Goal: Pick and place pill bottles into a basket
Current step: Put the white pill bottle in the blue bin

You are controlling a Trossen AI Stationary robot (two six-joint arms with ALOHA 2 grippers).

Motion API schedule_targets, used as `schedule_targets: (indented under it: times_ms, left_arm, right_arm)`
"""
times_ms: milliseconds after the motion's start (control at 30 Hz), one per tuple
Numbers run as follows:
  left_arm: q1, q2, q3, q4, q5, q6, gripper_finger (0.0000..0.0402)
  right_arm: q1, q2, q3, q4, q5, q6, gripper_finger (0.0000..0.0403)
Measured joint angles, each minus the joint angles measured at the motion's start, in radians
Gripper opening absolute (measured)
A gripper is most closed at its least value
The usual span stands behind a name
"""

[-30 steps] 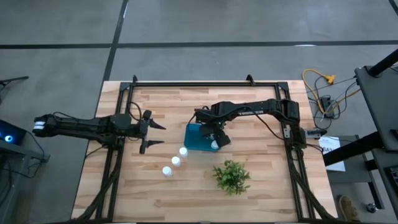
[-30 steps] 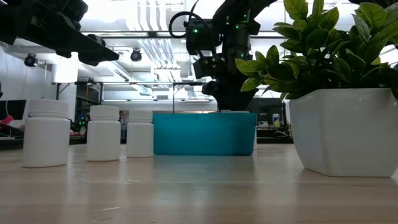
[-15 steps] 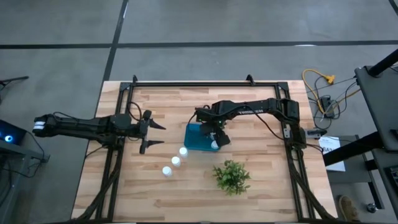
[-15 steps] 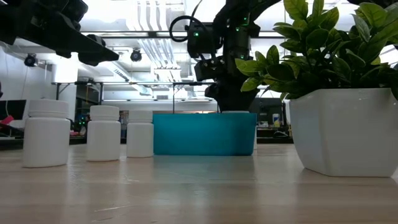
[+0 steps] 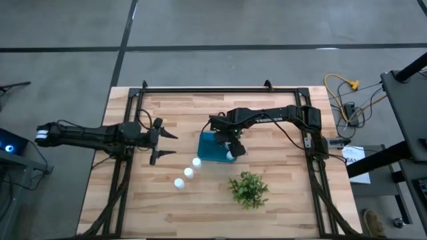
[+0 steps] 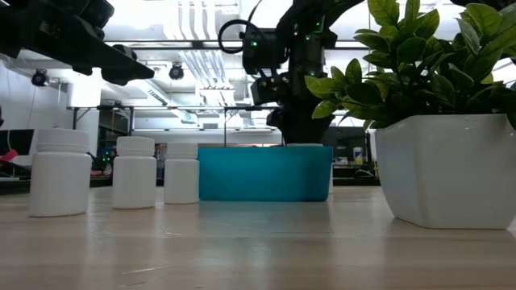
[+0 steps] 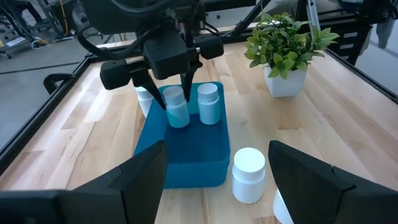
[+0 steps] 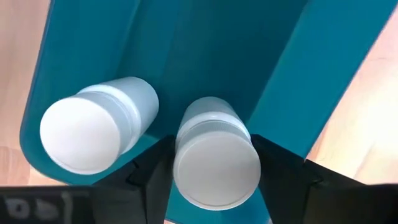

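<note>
Across the pale wooden tabletop (image 5: 267,200), plank seams are running side to side, and a black metal frame (image 5: 220,89) is bordering its far edge and sides. Grey concrete floor (image 5: 200,27) is lying beyond it, with a yellow cable (image 5: 341,85) coiling off the right corner. Seen level from the low view, the room behind is glowing with bright ceiling lights and shelving.

Near the tabletop's middle, the teal basket (image 5: 208,148) is sitting with the right gripper (image 5: 230,148) hanging directly over it. Its fingers are opening around the cap end of one pill bottle (image 8: 214,163), which is standing inside the basket beside a second bottle (image 8: 93,130); the left wrist view is showing both bottles (image 7: 176,106) (image 7: 208,102) upright in the basket.

Three more pill bottles (image 5: 197,162) (image 5: 189,173) (image 5: 179,183) are standing in a diagonal row just off the basket's near-left corner, apart from one another. A small green plant (image 5: 249,189) in a white pot (image 6: 443,169) is standing nearer the front edge, right of the row.

The left gripper (image 5: 165,145) is hovering left of the basket, its fingers spread wide and holding nothing.
</note>
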Motion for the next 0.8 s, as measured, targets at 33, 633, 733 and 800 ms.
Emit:
schedule_targets:
  times_ms: [33,633,733,800]
  left_arm:
    - [0.000,0.000,0.000,0.000,0.000,0.000,0.0261]
    - [0.000,0.000,0.000,0.000,0.000,0.000,0.0261]
    - [0.000,0.000,0.000,0.000,0.000,0.000,0.0261]
    - [0.000,0.000,0.000,0.000,0.000,0.000,0.0261]
  right_arm:
    - [0.000,0.000,0.000,0.003,0.000,0.010,0.0201]
    - [0.000,0.000,0.000,0.012,0.000,0.026,0.0244]
    - [0.000,0.000,0.000,0.012,0.000,0.026,0.0244]
    - [0.000,0.000,0.000,0.012,0.001,0.028,0.0243]
